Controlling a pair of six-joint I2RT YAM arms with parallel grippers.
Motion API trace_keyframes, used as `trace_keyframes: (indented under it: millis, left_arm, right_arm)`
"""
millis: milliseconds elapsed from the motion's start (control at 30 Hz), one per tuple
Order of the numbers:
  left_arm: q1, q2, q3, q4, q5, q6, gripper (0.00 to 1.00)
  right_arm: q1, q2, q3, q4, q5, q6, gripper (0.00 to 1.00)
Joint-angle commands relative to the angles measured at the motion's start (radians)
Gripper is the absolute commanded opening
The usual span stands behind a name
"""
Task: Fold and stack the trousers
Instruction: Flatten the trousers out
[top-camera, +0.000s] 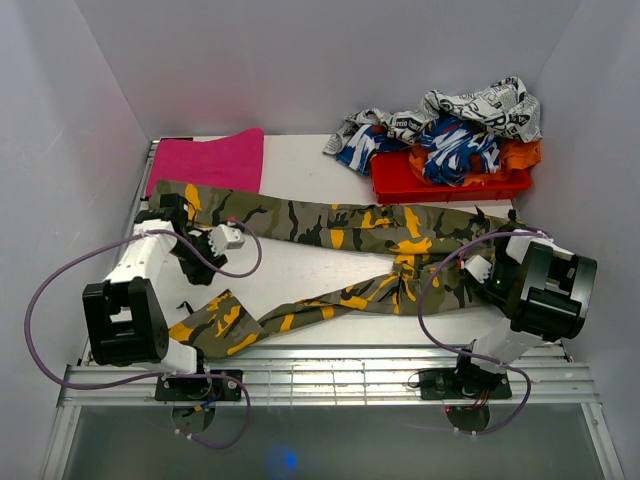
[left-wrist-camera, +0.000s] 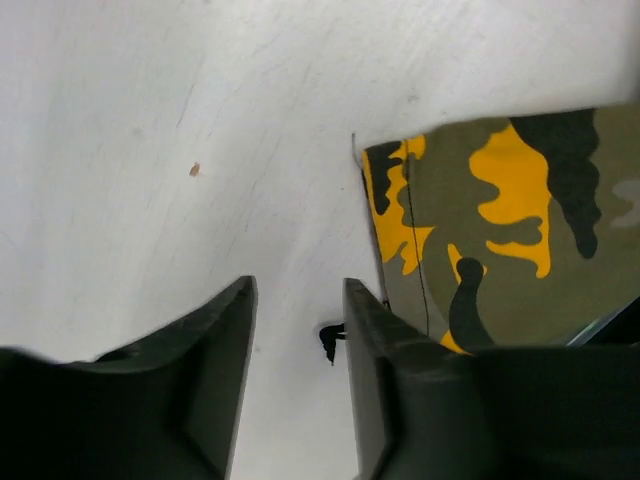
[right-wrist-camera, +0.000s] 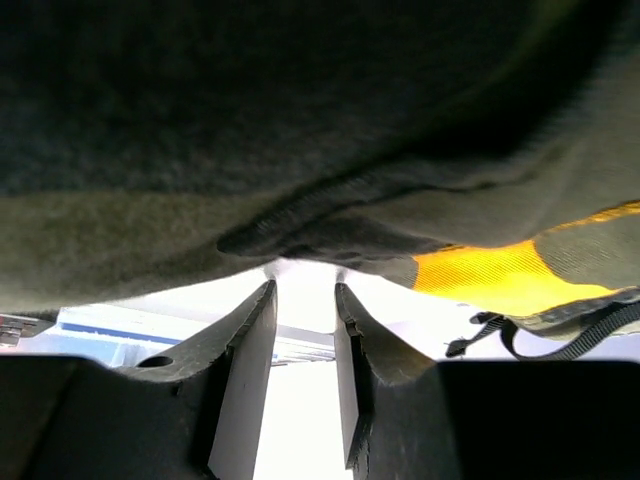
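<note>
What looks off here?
Trousers lie unfolded, legs splayed in a V, the near one rumpled. Clothes heap at the far right spills off the red tray to its left.

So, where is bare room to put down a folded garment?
Two free patches: the table between the two legs of the trousers, and the far strip between the pink cloth and the red tray. The far right corner is crowded with piled garments.
</note>
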Motion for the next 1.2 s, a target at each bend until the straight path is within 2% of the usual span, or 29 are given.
trace_keyframes:
  millis: [0, 33, 67, 367, 567, 667, 700, 733, 767, 833, 867, 900, 933, 1000, 1033, 1167]
  left_arm:
    - [-0.013, -0.05, 0.0, -0.098, 0.151, 0.12, 0.83]
    - [-0.024, -0.06, -0.014, -0.09, 0.15, 0.129, 0.89]
    - [-0.041, -0.064, -0.029, -0.079, 0.143, 0.133, 0.98]
    - [-0.206, 0.046, -0.1, 0.077, 0.105, 0.067, 0.98]
    - [-0.243, 0.062, -0.248, 0.125, -0.019, 0.135, 0.87]
    - [-0.24, 0.022, -0.331, 0.132, -0.085, 0.191, 0.76]
    - [-0.237, -0.004, -0.357, 0.148, -0.106, 0.197, 0.59]
    - [-0.233, -0.013, -0.362, 0.151, -0.116, 0.197, 0.59]
    - [-0.226, -0.02, -0.359, 0.151, -0.12, 0.194, 0.46]
    - [-0.191, -0.017, -0.315, 0.137, -0.133, 0.179, 0.34]
    - [-0.173, -0.011, -0.29, 0.135, -0.136, 0.169, 0.15]
    - [-0.121, 0.009, -0.22, 0.135, -0.133, 0.157, 0.05]
    - [-0.093, 0.025, -0.177, 0.135, -0.13, 0.153, 0.0]
    - [0.012, 0.061, -0.077, 0.12, -0.125, 0.146, 0.0]
    - [0.042, 0.084, 0.036, 0.113, -0.117, 0.142, 0.0]
    - [0.161, 0.196, 0.317, 0.045, -0.062, 0.137, 0.0]
  right_arm:
    - [-0.004, -0.017, 0.048, -0.05, -0.036, 0.004, 0.35]
    - [-0.002, -0.017, 0.051, -0.054, -0.038, 0.004, 0.36]
    - [-0.002, -0.019, 0.055, -0.057, -0.039, 0.007, 0.35]
    - [-0.001, -0.017, 0.084, -0.092, -0.044, 0.019, 0.36]
    - [-0.002, -0.011, 0.098, -0.1, -0.025, 0.016, 0.36]
    - [-0.002, -0.003, 0.089, -0.092, -0.008, 0.015, 0.36]
    - [-0.004, 0.006, 0.083, -0.083, 0.005, 0.012, 0.36]
    - [-0.002, 0.006, 0.078, -0.083, 0.005, 0.012, 0.36]
    - [-0.002, 0.01, 0.077, -0.078, 0.007, 0.01, 0.36]
    - [-0.002, 0.016, 0.066, -0.075, 0.013, 0.007, 0.36]
    - [-0.002, 0.021, 0.064, -0.071, 0.019, 0.006, 0.36]
    - [-0.007, 0.024, 0.064, -0.069, 0.022, 0.006, 0.36]
    - [-0.007, 0.03, 0.064, -0.067, 0.024, 0.006, 0.36]
    - [-0.013, 0.036, 0.067, -0.067, 0.024, 0.004, 0.36]
    - [-0.013, 0.038, 0.071, -0.067, 0.024, 0.001, 0.36]
    - [-0.022, 0.041, 0.075, -0.063, 0.025, -0.007, 0.36]
